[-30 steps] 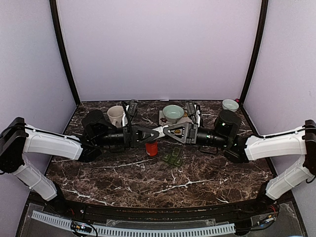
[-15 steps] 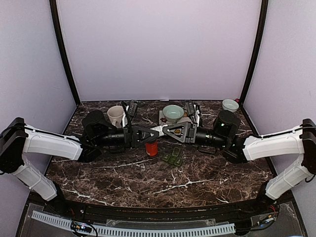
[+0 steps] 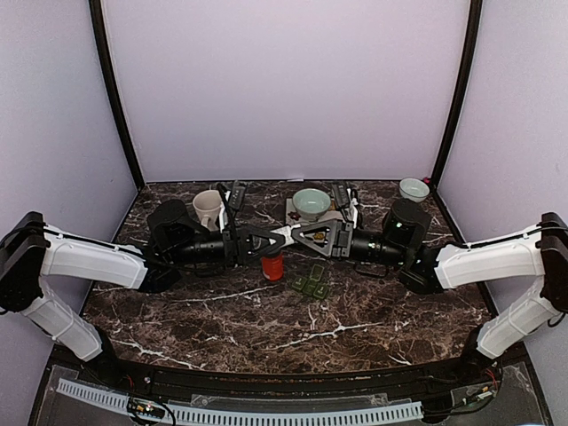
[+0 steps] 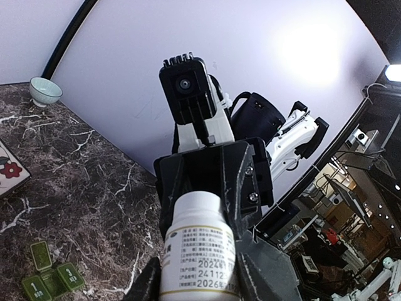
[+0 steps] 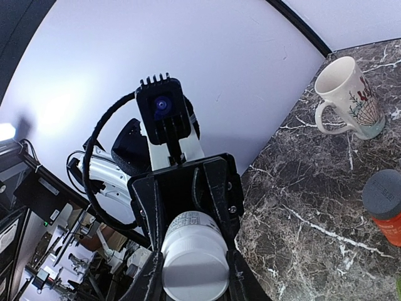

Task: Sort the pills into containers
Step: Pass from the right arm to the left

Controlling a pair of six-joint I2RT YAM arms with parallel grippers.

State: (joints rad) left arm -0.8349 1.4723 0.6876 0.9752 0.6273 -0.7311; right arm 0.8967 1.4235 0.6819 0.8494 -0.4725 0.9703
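Over the middle of the tabletop [image 3: 222,319], pinching one white bottle [image 3: 281,236] with left gripper [image 3: 264,240] at the body and right gripper [image 3: 298,236] at the cap [image 5: 194,276]. Can see pill-box [image 3: 311,282] lying below, beside a red bottle [image 3: 272,266].

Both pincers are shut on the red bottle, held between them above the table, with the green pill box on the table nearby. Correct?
Not quite. The bottle held between the left pincer and right pincer is a white bottle, as both wrist views show. The red bottle stands on the table beside the green pill box, untouched.
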